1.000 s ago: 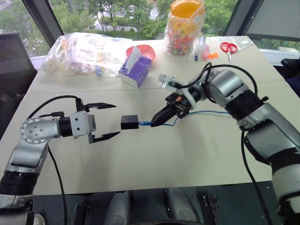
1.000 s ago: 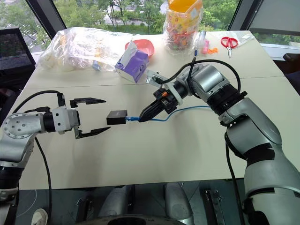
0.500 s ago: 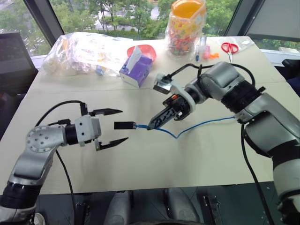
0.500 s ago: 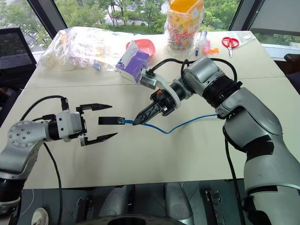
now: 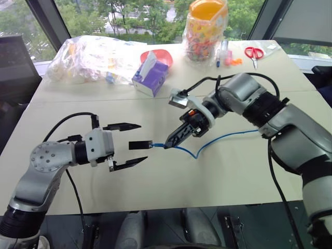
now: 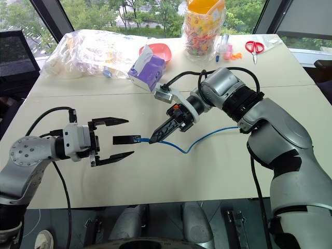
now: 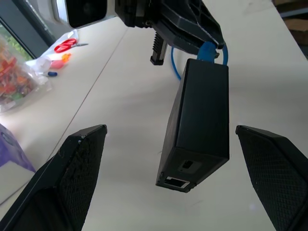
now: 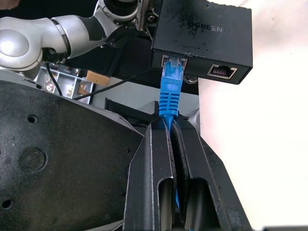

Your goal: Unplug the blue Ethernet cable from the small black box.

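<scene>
- The right gripper [image 5: 167, 145] is clamped tight on the blue Ethernet cable [image 5: 207, 142], just behind its plug.
- The plug sits in a port of the small black box [image 5: 139, 144], which hangs off the cable end, clear of the table [image 5: 218, 176].
- That box floats between the two spread fingers of the left gripper [image 5: 132, 146]; neither black finger touches it.
- The left gripper points right toward the box, jaws wide apart, nothing held.
- From the right gripper, the blue cable sags in a loop onto the tabletop, then runs off right under the right arm.
- At the far side of the table: a purple tissue box [image 5: 149, 78], a clear plastic bag [image 5: 88, 58], a candy jar [image 5: 206, 28] and red scissors [image 5: 253, 52].
</scene>
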`<action>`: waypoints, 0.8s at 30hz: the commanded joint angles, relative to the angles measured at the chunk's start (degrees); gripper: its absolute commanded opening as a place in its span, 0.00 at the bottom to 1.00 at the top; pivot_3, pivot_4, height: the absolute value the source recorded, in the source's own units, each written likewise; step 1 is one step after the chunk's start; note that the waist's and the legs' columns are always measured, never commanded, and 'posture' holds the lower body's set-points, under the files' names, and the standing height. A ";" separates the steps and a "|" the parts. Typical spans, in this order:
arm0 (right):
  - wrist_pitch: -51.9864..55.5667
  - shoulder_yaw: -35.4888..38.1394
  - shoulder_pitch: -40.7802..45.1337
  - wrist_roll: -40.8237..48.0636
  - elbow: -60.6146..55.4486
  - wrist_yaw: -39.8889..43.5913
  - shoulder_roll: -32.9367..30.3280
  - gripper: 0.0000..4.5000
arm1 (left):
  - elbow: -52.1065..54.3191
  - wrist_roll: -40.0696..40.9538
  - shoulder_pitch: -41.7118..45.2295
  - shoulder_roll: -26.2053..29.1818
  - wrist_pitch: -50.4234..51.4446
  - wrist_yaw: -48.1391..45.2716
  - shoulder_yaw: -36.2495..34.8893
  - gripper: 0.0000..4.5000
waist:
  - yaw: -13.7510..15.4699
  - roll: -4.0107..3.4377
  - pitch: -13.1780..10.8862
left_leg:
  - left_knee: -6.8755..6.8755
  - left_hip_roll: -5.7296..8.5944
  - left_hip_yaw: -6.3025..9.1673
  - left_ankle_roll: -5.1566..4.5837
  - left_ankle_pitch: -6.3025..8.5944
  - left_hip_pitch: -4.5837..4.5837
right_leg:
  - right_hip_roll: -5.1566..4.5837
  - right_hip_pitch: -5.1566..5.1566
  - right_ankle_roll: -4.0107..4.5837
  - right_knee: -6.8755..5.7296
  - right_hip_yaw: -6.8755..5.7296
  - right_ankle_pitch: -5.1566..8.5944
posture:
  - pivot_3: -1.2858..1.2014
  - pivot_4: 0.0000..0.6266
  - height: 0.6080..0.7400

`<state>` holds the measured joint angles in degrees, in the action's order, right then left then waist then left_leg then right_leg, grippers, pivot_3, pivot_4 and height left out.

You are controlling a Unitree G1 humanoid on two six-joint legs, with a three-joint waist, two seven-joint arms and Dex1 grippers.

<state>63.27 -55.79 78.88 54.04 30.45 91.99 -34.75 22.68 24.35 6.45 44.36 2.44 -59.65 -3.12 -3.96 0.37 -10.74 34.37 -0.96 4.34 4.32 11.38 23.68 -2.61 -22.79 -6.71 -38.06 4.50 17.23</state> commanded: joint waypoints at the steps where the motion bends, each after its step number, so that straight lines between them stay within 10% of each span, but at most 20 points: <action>1: -0.59 0.51 1.61 0.55 -1.27 0.51 -0.43 0.00 | 1.91 1.93 0.10 -0.29 0.98 0.12 -1.06 0.70 | 0.00 0.00 0.00 | 0.00 0.00 0.00 0.00 0.00 0.00 | 0.00 0.00 0.00 0.00 0.00 0.00 | 0.52 0.24 1.00; 7: -0.30 0.67 1.94 0.53 -1.30 0.51 -0.29 0.00 | 2.34 3.12 -0.25 -0.39 2.74 -0.46 -0.89 0.10 | -0.03 0.01 -0.03 | 0.00 0.00 -0.01 0.00 0.00 0.01 | 0.00 -0.01 0.00 0.00 0.00 0.00 | 0.52 0.24 1.00; 19: -5.78 5.47 -0.52 -3.74 0.24 0.51 1.12 0.00 | 4.06 2.61 -1.41 -0.61 5.29 -0.33 -0.57 0.11 | 0.00 0.03 -0.05 | 0.01 0.00 0.00 0.00 0.00 0.01 | 0.01 -0.01 0.00 0.00 0.00 0.00 | 0.52 0.24 1.00; 24: -6.15 6.81 -0.33 -5.93 2.64 0.51 1.86 0.54 | 3.95 3.63 -1.29 -1.19 6.95 1.03 -1.08 0.11 | 0.01 0.03 -0.05 | 0.01 0.00 0.00 0.00 0.00 0.01 | 0.01 -0.01 0.00 0.00 0.00 0.00 | 0.52 0.24 1.00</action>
<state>57.95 -51.08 77.66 48.67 32.42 92.00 -32.97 25.19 26.64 4.86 43.48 8.79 -59.43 -3.03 -3.96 0.40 -10.79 34.38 -0.96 4.34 4.32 11.38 23.69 -2.60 -22.80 -6.71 -38.06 4.50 17.23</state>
